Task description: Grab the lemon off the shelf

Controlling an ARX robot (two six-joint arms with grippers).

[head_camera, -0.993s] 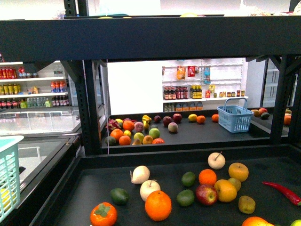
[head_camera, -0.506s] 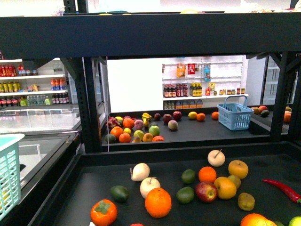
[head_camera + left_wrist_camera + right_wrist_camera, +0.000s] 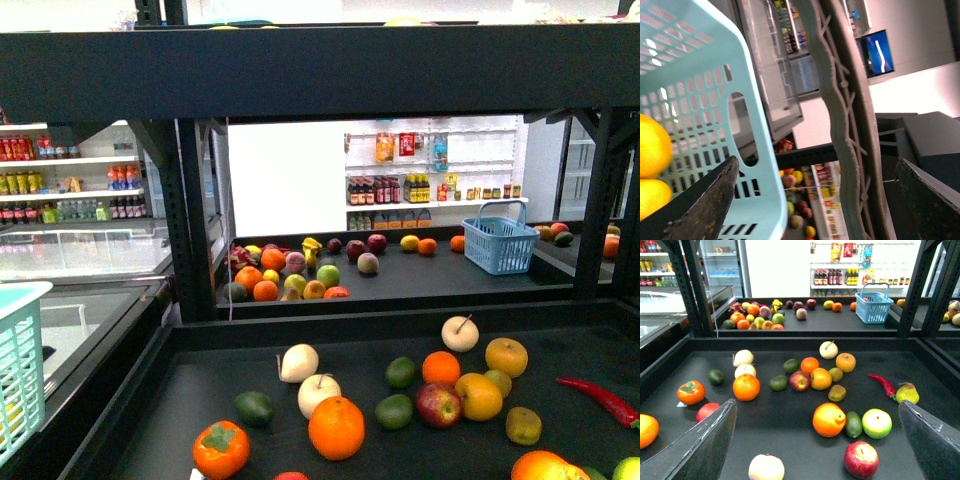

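Note:
The shelf (image 3: 320,75) is a black metal rack, and its lower deck (image 3: 790,440) carries scattered fruit. A yellow oval fruit that I take for the lemon (image 3: 479,397) lies among an apple, an orange and a lime; it also shows in the right wrist view as the lemon (image 3: 820,378). My right gripper (image 3: 817,440) hovers open above the deck's near part, well short of the lemon, with nothing between its fingers. My left gripper (image 3: 815,200) is open beside a teal basket (image 3: 715,115), off the deck. Neither arm shows in the front view.
Two yellow-orange fruits (image 3: 650,150) lie inside the teal basket (image 3: 15,380) at the left. Near the right gripper are a large orange (image 3: 829,419), a green apple (image 3: 876,423), a red apple (image 3: 860,459) and a red chilli (image 3: 882,385). A blue basket (image 3: 500,240) stands on the farther rack.
The front view has shifted slightly, so everything sits a little higher in the picture. The fruits keep their places on the deck.

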